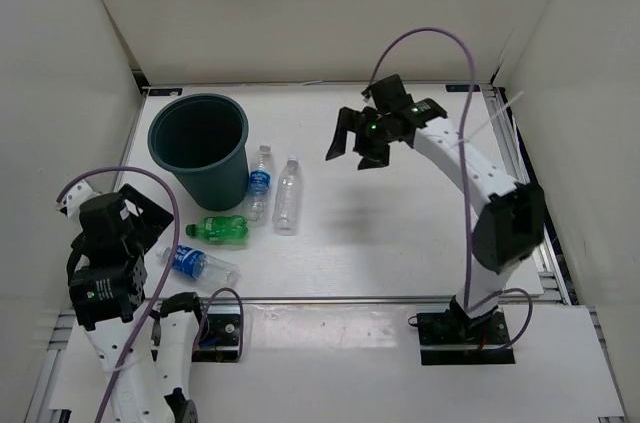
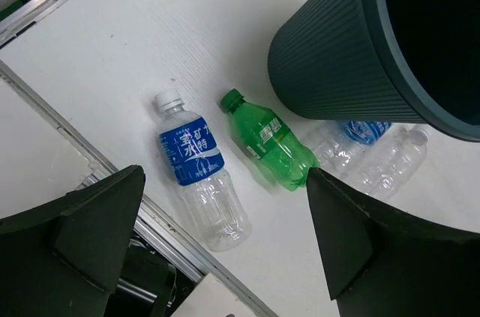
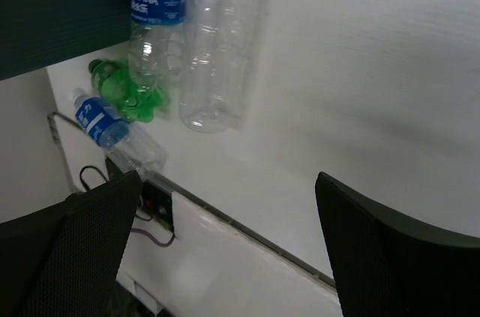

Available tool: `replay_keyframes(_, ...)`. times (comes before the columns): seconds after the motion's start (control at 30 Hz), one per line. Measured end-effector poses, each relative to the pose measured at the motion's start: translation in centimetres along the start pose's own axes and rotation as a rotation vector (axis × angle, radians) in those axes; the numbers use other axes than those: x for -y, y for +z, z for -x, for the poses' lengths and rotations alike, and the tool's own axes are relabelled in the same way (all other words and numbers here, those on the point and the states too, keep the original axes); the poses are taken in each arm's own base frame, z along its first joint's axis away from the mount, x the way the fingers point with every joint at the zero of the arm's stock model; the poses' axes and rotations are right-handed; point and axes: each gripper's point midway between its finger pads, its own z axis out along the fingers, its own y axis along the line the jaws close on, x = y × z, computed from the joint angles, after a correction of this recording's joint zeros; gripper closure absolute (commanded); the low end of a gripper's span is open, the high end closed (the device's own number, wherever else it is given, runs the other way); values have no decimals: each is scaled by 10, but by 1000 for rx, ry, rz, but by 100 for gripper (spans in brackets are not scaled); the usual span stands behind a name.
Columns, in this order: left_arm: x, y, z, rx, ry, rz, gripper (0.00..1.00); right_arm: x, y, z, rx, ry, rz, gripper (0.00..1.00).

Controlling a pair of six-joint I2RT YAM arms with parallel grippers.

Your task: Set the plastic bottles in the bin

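Note:
The dark teal bin [image 1: 215,178] stands upright at the back left. Four plastic bottles lie to its right and front: one with a blue label [image 1: 259,181], a plain clear one [image 1: 288,195], a green one [image 1: 220,229] and a second blue-labelled one [image 1: 195,263] nearest the front edge. My left gripper [image 1: 140,215] hangs open and empty above the near-left bottles; its wrist view shows the blue-labelled bottle [image 2: 196,171], the green bottle [image 2: 270,141] and the bin [image 2: 330,70]. My right gripper [image 1: 352,151] hovers open and empty, right of the bottles.
White walls enclose the table on three sides. A metal rail [image 2: 187,246] runs along the near edge, with a small cable box [image 1: 222,328] beside the left arm's base. Purple cables loop over both arms.

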Motion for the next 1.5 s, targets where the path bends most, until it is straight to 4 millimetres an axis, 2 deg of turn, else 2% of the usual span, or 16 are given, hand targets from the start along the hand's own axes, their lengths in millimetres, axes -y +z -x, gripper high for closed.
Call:
replay_keyframes(0.2, -3, 6, 2, -3, 11, 34, 0, -30, 54, -4, -167, 0, 143, 0)
replay_keyframes(0.3, -3, 7, 2, -6, 20, 40, 0, -37, 83, -6, -220, -4, 189, 0)
replay_keyframes(0.5, 0, 9, 1, -20, 56, 29, 0, -21, 137, -29, -344, 39, 179, 0)
replay_keyframes(0.6, 1, 9, 0, -22, 64, 25, 0, -8, 154, -38, -383, 64, 155, 0)
replay_keyframes(0.8, -1, 10, -4, -35, 74, 29, 0, -2, 168, -42, -412, 74, 163, 2)
replay_keyframes(1.03, -3, 12, -9, -57, 83, 35, 0, -8, 190, -47, -454, 73, 221, 16)
replay_keyframes(1.17, -3, 12, -10, -58, 83, 35, 0, -14, 193, -49, -474, 75, 256, 28)
replay_keyframes(1.27, -3, 13, -10, -59, 84, 36, 0, -17, 192, -51, -482, 69, 273, 41)
replay_keyframes(1.3, -3, 13, -10, -60, 84, 37, 0, -17, 191, -51, -484, 70, 276, 49)
replay_keyframes(1.4, -3, 14, -11, -63, 85, 39, 0, -16, 190, -52, -486, 73, 277, 61)
replay_keyframes(1.5, -4, 15, -14, -71, 87, 44, 0, -9, 182, -58, -495, 92, 259, 67)
